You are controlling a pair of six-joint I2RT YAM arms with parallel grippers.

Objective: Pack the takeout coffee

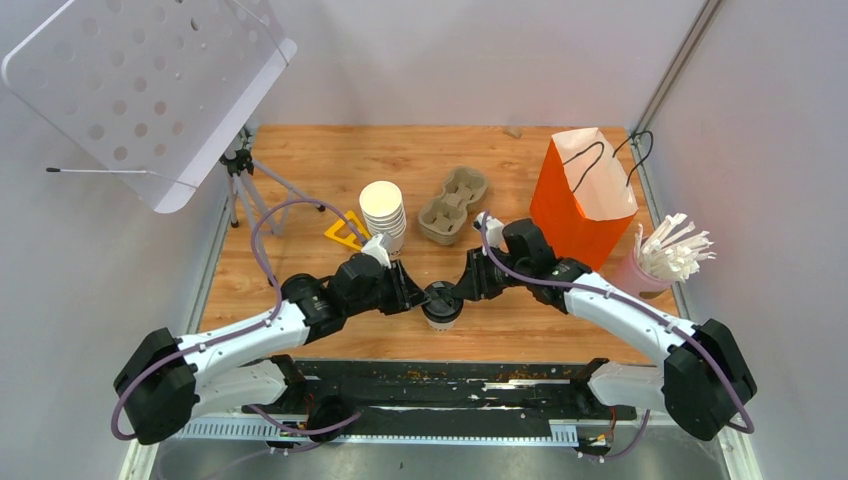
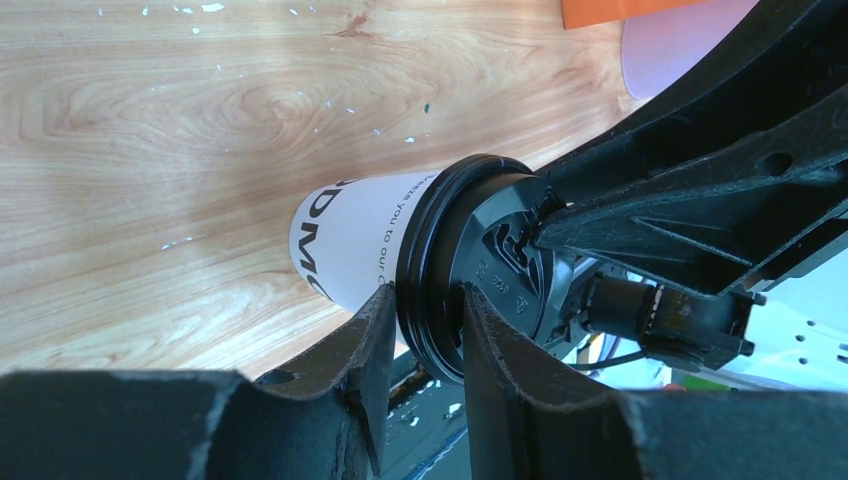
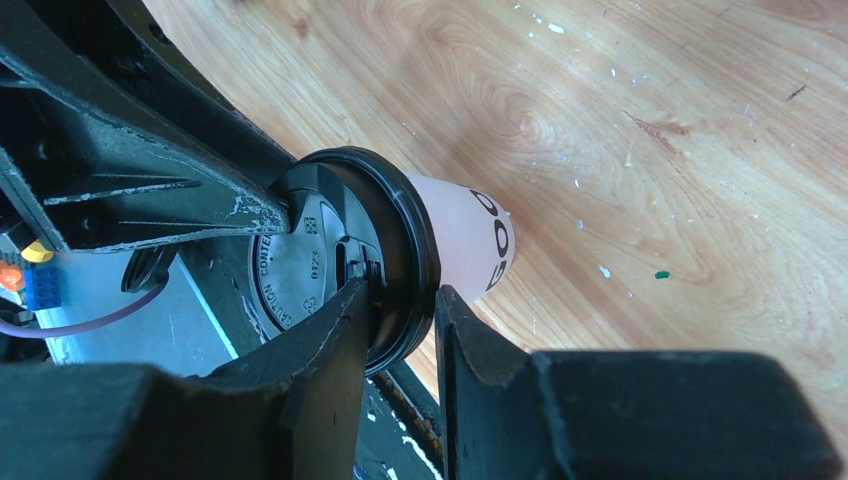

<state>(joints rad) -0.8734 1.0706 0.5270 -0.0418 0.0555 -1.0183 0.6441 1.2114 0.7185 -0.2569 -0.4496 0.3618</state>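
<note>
Up close, the left claw [image 2: 428,305] and right claw [image 3: 403,298] each clamp the black lid rim of the upright takeout coffee [image 1: 441,303] at the bench's [image 1: 330,160] near edge.

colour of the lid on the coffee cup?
Black lid, on the white cup. The right wrist view shows it best.

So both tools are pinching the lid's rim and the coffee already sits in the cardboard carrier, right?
Not in the carrier. The left tool and the right tool do pinch the rim of the lid, but the takeout coffee stands on the wooden table, apart from the cardboard carrier further back. The top external view shows it.
</note>
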